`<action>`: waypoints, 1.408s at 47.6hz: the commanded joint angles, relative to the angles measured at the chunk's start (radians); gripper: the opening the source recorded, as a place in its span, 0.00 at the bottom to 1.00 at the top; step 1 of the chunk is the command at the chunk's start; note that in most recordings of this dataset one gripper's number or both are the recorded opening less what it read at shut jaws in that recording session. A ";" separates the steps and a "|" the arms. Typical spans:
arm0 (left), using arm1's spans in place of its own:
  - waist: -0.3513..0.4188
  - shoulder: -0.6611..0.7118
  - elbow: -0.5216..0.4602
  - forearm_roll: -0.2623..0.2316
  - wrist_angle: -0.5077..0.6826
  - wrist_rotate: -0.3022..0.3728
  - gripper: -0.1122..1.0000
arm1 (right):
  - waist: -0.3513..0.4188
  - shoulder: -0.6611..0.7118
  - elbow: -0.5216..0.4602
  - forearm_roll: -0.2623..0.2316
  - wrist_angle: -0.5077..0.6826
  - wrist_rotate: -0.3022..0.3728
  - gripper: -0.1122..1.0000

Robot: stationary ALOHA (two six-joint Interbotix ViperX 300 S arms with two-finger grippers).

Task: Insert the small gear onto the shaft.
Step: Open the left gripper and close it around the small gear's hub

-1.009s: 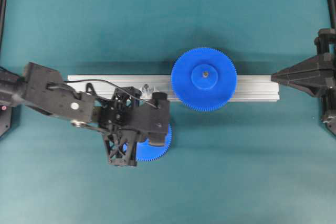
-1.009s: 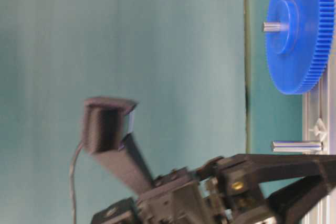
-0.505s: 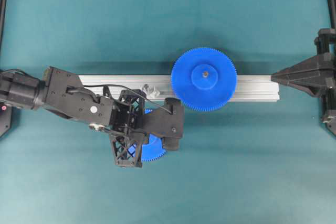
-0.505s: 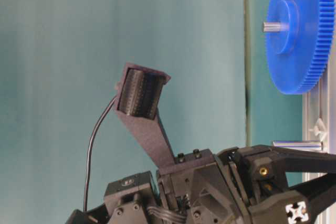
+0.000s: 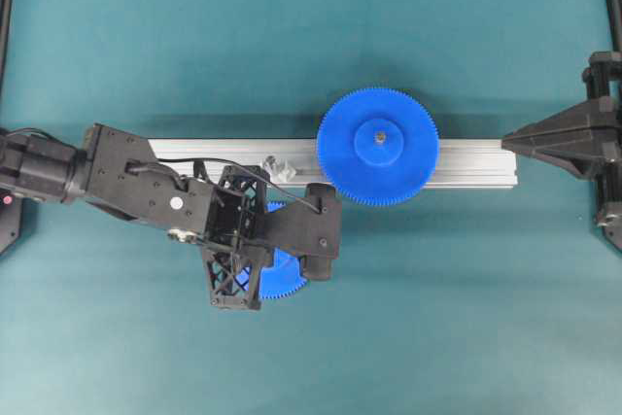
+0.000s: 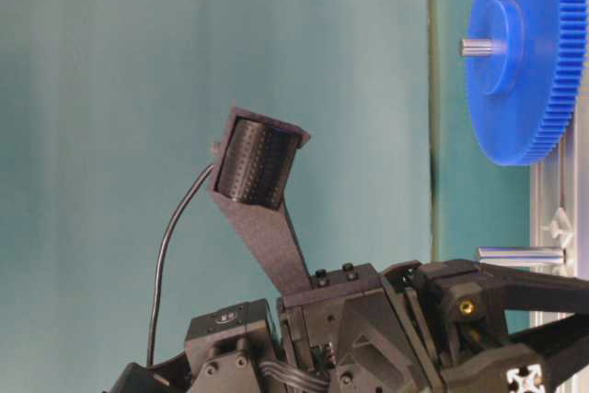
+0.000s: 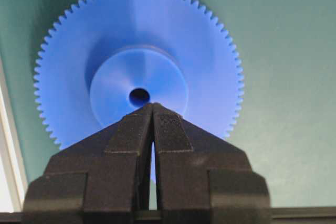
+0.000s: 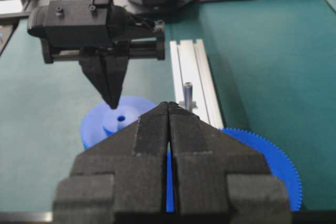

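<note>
- The step in hand is the pick-up: the small gear (image 7: 139, 66) lies flat on the green worktop (image 5: 437, 318) and is not lifted yet.
- In the overhead view the small gear (image 5: 282, 279) is in the lower left middle, mostly hidden under the left arm, just below the silver rail (image 5: 466, 162).
- The shaft (image 8: 187, 94) stands upright on the rail, bare, just beside the small gear but not touching it.
- The big gear (image 5: 378, 146) sits on its own pin further right on the rail.
- The left claw (image 7: 153, 109) is pressed tight together, with no gap to see at the tips. It holds nothing.
- In the left wrist view its tips point at the hub, right by the centre hole. In the right wrist view the left claw (image 8: 112, 100) hangs just over the hub; I cannot tell if it touches.
- I think the next move calls for spreading the claw, going down around the hub or rim, and squeezing.
- Then the gear must go up and over so its hole lines up with the shaft.
- The right claw (image 8: 168, 109) is pressed together too, holds nothing, and sits at the far right edge of the overhead view.
</note>
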 commanded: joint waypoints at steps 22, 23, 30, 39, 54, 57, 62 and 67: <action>0.000 -0.009 -0.028 0.005 -0.005 -0.006 0.09 | -0.002 0.005 -0.009 0.002 -0.006 0.012 0.09; 0.002 -0.008 -0.028 0.005 -0.005 -0.009 0.11 | -0.002 0.003 -0.011 0.002 -0.005 0.012 0.09; 0.003 -0.008 -0.032 0.005 -0.008 -0.009 0.34 | -0.002 0.005 -0.009 0.002 -0.006 0.012 0.09; 0.003 -0.006 -0.026 0.005 -0.035 -0.012 0.83 | -0.003 0.002 -0.009 0.002 -0.005 0.012 0.09; 0.003 0.003 -0.032 0.005 -0.034 -0.012 0.93 | -0.002 -0.017 0.000 0.002 0.003 0.012 0.09; 0.003 0.005 -0.032 0.005 -0.034 -0.012 0.93 | -0.003 -0.020 0.000 0.002 0.003 0.012 0.09; 0.005 0.005 -0.034 0.005 -0.034 -0.012 0.93 | -0.003 -0.021 0.000 0.002 0.005 0.012 0.09; 0.011 0.008 -0.034 0.003 -0.034 -0.012 0.93 | -0.003 -0.021 0.000 0.002 0.009 0.012 0.09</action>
